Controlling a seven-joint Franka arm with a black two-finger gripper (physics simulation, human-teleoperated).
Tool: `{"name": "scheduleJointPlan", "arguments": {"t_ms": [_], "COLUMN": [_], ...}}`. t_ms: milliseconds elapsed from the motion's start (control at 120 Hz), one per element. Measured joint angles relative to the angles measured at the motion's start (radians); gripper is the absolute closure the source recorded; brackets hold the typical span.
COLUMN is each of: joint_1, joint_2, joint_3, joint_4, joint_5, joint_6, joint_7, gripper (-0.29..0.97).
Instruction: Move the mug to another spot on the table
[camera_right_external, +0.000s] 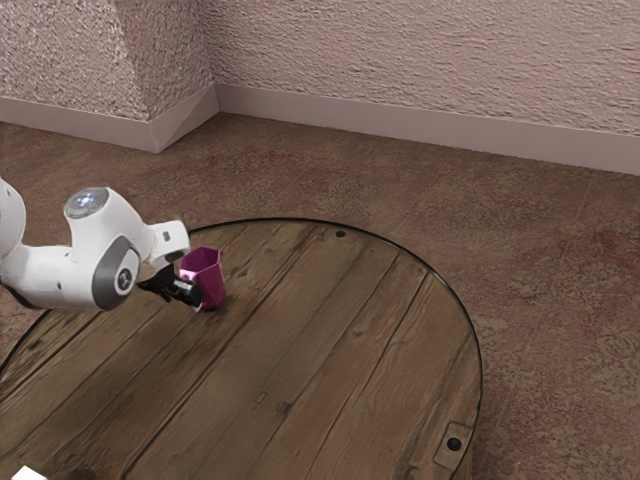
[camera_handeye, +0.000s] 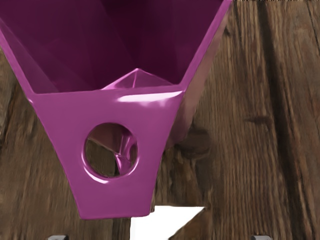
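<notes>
A magenta faceted mug (camera_right_external: 204, 275) stands upright on the round wooden table (camera_right_external: 330, 370), near its back edge toward the exterior view's left. My black gripper (camera_right_external: 183, 290) comes in low from the left and sits at the mug's handle side. In the wrist view the mug (camera_handeye: 115, 60) lies just under my hand, its flat handle (camera_handeye: 112, 155) with a round hole pointing toward me. Two fingertips (camera_handeye: 59, 237) peek in far apart on either side of the handle without touching it, so the gripper is open.
The dark rim of the table (camera_right_external: 470, 330) curves round on the exterior view's right, with carpet floor (camera_right_external: 540, 250) beyond. Bare planks stretch from the mug toward the front and right. A small white object (camera_right_external: 24, 472) sits at the front left edge.
</notes>
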Motion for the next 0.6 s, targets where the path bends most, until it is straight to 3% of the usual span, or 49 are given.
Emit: {"name": "scheduleJointPlan", "arguments": {"t_ms": [258,600], "joint_1": [0.0,0.0], "joint_2": [0.059,0.116], "joint_3": [0.0,0.0], "joint_4": [0.024,0.051], "joint_5": [-0.026,-0.036], "joint_6": [0.071,0.117], "joint_7": [0.027,0.049], "gripper": [0.35,0.41]}}
